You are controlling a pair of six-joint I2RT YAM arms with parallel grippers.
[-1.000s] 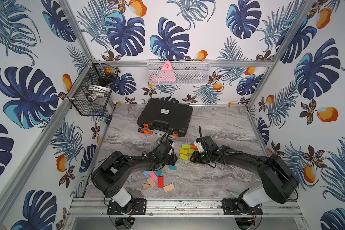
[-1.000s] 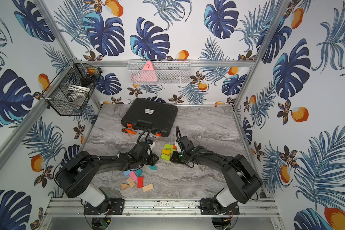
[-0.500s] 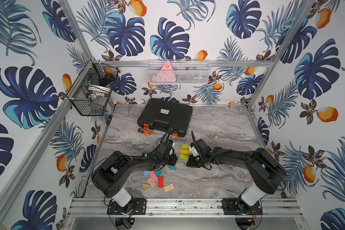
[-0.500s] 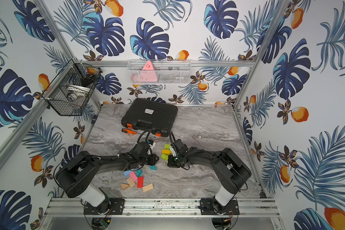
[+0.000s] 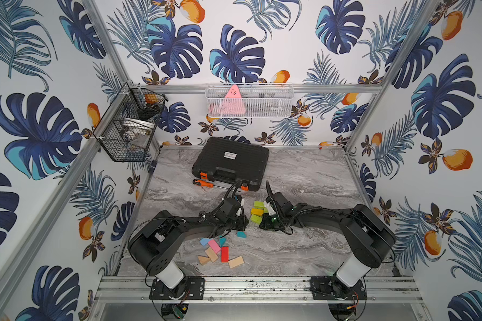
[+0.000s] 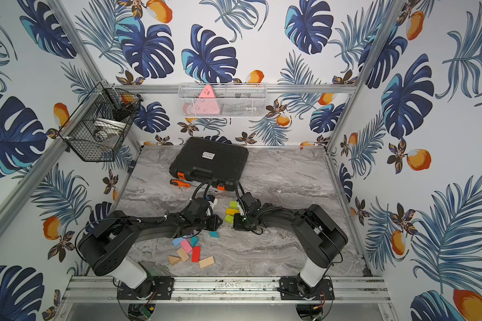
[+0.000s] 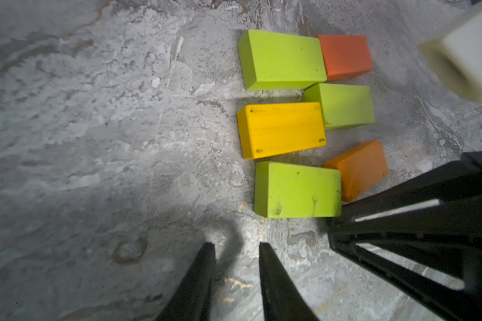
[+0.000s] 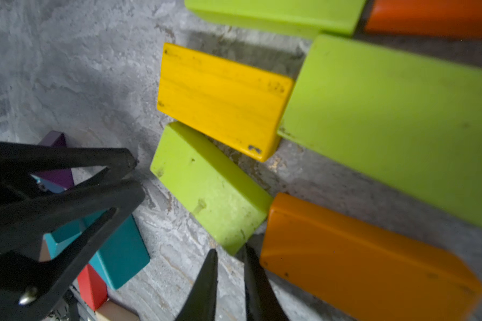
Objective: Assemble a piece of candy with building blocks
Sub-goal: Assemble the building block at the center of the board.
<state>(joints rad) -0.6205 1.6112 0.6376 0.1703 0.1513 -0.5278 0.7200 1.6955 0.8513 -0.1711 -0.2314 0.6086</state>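
Six building blocks lie flat in a tight cluster. In the left wrist view they are three green blocks (image 7: 281,59), (image 7: 342,105), (image 7: 297,189), a yellow one (image 7: 281,129), a red-orange one (image 7: 345,55) and an orange one (image 7: 359,169). My right gripper (image 8: 230,250) is low on the table, its jaws a narrow gap apart and empty. Its tips sit at the corner where the near green block (image 8: 206,180) meets the orange block (image 8: 359,250). My left gripper (image 7: 236,246) is slightly open and empty, just short of that green block. In a top view both grippers, left (image 5: 241,222) and right (image 5: 265,222), flank the cluster (image 5: 256,212).
Loose blocks lie nearer the front: blue (image 5: 205,241), pink (image 5: 214,246), teal (image 5: 241,234), red (image 5: 224,253) and plain wood (image 5: 235,262). A black case (image 5: 231,164) and an orange-handled screwdriver (image 5: 202,183) sit behind the arms. Wire baskets (image 5: 128,130) hang on the walls.
My right gripper has moved left, from beside the cluster to its front corner, and its jaws have narrowed. The left arm has stayed still.
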